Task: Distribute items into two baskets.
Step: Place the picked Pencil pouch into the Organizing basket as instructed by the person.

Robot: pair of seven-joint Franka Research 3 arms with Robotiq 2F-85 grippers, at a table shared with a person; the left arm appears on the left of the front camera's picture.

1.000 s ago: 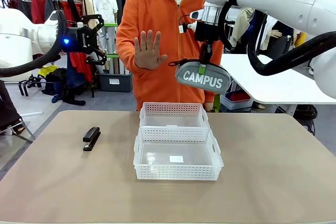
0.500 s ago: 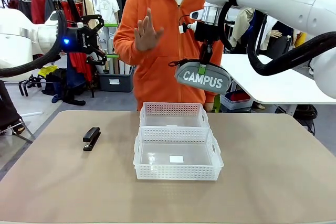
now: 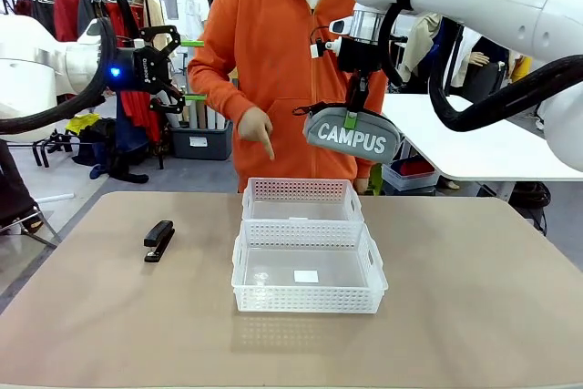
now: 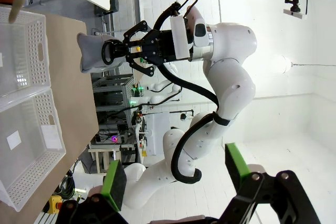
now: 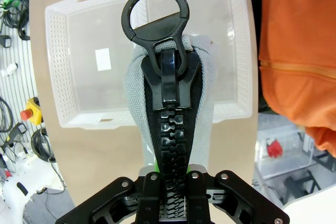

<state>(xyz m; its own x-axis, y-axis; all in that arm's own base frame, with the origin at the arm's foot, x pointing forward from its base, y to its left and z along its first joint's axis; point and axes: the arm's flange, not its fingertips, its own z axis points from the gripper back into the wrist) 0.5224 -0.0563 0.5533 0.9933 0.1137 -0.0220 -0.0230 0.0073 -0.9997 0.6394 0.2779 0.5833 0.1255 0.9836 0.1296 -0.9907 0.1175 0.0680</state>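
The right gripper [image 3: 353,108] is pinching the grey "CAMPUS" pouch [image 3: 355,137] by its top edge, with its 2 fingers pressed together on the black zipper. It is holding the pouch in the air, above and beyond the near basket [image 3: 308,298] and slightly to that basket's right. The pouch is hanging lengthwise with its white lettering facing the front camera, and it is touching nothing but the gripper.

The far basket [image 3: 301,190] is sitting directly behind the near basket, and their long walls are touching. A small white label [image 3: 306,276] is lying on the near basket's floor.

The black stapler [image 3: 158,240] is lying on the table [image 3: 474,298] to the left of the near basket, well apart from it. The left gripper [image 3: 164,66] is hovering high up and far to the left of the near basket, with its 2 fingers spread wide around nothing.

A person in an orange hoodie is standing beyond the near basket. The person's hand [image 3: 255,127] is pointing 1 finger downward, above the left part of the basket behind the near one.
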